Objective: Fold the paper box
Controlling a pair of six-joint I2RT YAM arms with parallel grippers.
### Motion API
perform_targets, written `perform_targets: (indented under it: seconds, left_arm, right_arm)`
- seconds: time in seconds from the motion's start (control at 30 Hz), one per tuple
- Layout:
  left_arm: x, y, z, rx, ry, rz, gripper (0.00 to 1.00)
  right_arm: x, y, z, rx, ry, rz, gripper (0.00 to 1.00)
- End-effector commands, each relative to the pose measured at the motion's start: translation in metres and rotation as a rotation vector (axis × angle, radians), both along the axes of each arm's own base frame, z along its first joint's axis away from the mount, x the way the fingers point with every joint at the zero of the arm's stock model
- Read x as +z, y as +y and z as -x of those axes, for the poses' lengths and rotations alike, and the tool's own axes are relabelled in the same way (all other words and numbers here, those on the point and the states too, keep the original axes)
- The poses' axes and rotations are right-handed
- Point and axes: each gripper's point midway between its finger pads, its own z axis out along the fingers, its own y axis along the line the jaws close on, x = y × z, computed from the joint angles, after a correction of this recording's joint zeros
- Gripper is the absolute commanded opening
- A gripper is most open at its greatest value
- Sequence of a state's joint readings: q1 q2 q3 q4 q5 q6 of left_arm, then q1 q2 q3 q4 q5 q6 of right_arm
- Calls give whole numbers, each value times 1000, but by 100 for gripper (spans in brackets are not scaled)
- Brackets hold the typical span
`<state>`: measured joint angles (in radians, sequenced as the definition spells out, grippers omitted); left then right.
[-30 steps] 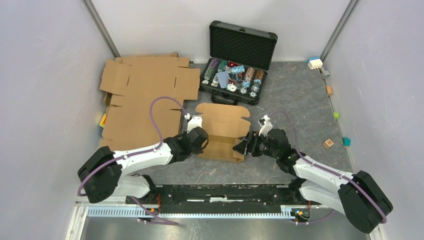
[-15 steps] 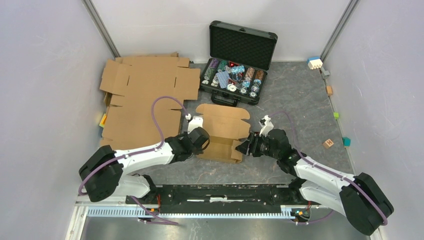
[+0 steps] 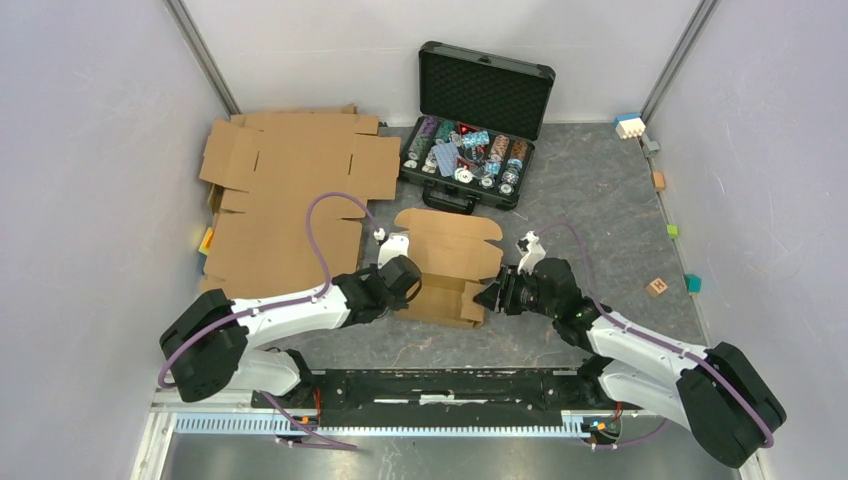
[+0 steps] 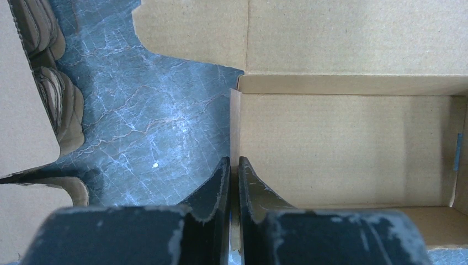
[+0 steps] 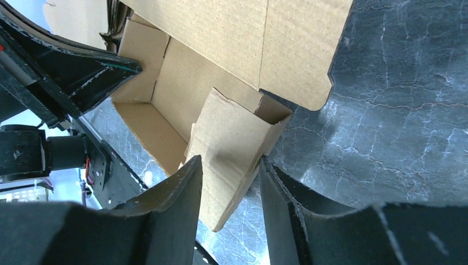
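Two tools work on the paper box (image 3: 447, 262), which sits open-topped at the middle of the desk (image 3: 600, 190). Its lid panel (image 3: 447, 225) lies flat toward the far side, near the black case (image 3: 470, 150).

The left tool (image 4: 234, 165) is pressed almost together, pinching the box's left side wall (image 4: 234, 121) from above, one finger inside the tray and one outside. The right tool (image 5: 229, 160) straddles the raised flap (image 5: 229, 130) at the box's right end. Its fingers (image 5: 182, 187) are half spread on either side of the flap, and I cannot tell whether both pads bear on the card.

The step in hand looks like setting this right flap up square and turning it in over the end wall.

- **Anchor:** the left pinch should serve only to hold the light box in place, since it would probably skate on the smooth desk.
- **Grip:** the right tool should take the flap low, close to its crease, with just enough pressure to hold and not dent it.
- **Fold:** swing the flap about the crease line, not pull it sideways, because a sideways tug would drag the tray against the left hold.
- **Alignment:** the flap leans and looks slightly kinked, so straighten it before folding, or its edge will likely catch on the end wall.
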<state>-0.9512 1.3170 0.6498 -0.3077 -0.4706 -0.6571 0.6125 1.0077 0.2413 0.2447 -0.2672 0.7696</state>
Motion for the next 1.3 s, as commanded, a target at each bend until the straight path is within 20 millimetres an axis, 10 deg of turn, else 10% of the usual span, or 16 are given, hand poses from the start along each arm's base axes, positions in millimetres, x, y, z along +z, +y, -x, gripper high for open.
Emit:
perform_targets:
  seconds: [0.0, 0.77, 0.97, 1.27]
  left_arm:
    - [22, -14, -12, 21, -70, 56, 4]
    - [57, -41, -6, 6, -171, 130, 6]
    - [76, -49, -2, -20, -245, 194, 7]
    - [87, -70, 4, -34, -307, 200, 9]
  right_arm:
    - [10, 4, -11, 8, -35, 14, 48]
    - [-12, -22, -17, -11, -15, 278, 46]
    - [-11, -29, -21, -28, -58, 313, 23]
    - [-7, -37, -36, -80, -101, 403, 21]
